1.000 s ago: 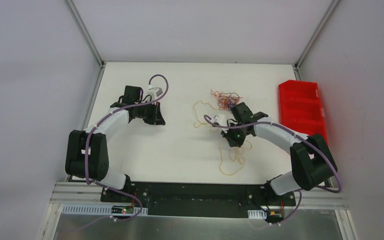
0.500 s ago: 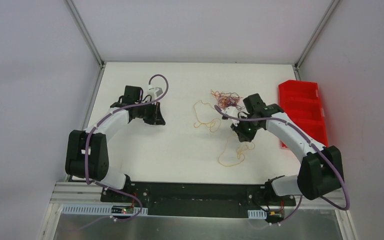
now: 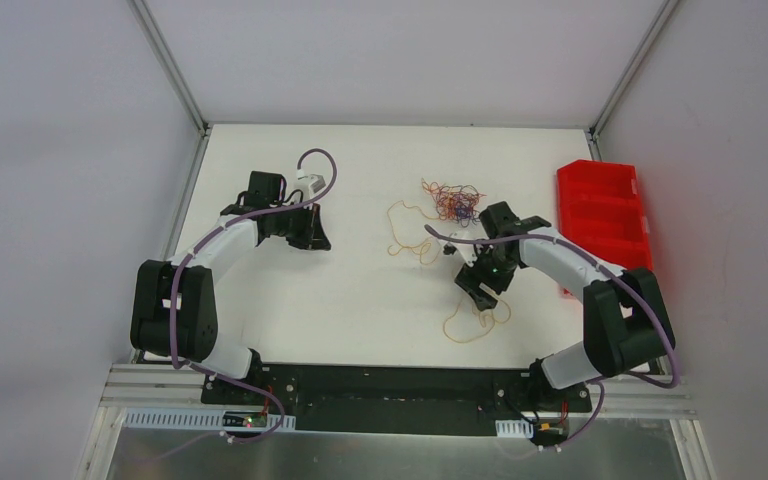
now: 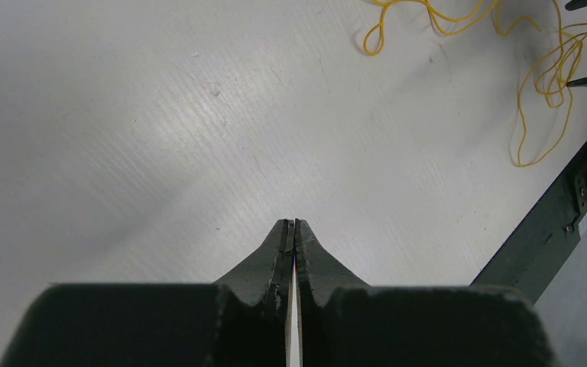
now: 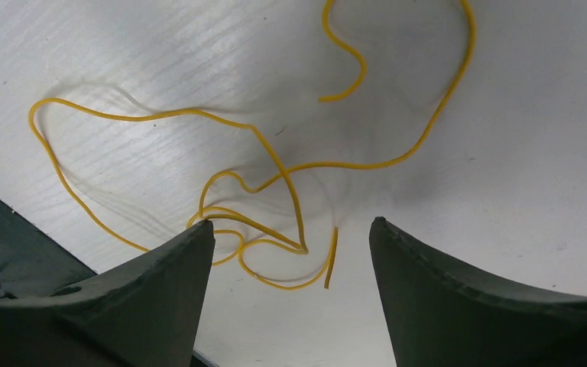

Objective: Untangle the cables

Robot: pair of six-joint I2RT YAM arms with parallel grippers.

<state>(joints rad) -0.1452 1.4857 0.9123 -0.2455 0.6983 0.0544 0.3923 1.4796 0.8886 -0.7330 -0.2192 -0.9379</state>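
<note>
Yellow cable (image 5: 351, 166) lies in loose loops on the white table (image 3: 360, 300) beneath the right gripper (image 5: 290, 225), jaws spread wide; left gripper (image 4: 292, 223) clenched on nothing, well apart

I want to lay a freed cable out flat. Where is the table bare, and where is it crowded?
Bare: the middle of the table, between the left gripper and the yellow cable, and the far strip left of the tangle. Crowded: the right side, where tangle, yellow cable, right gripper and bin sit close.

Left arm (image 3: 225, 238) jaws together; right arm (image 3: 560, 262) jaws apart.
</note>
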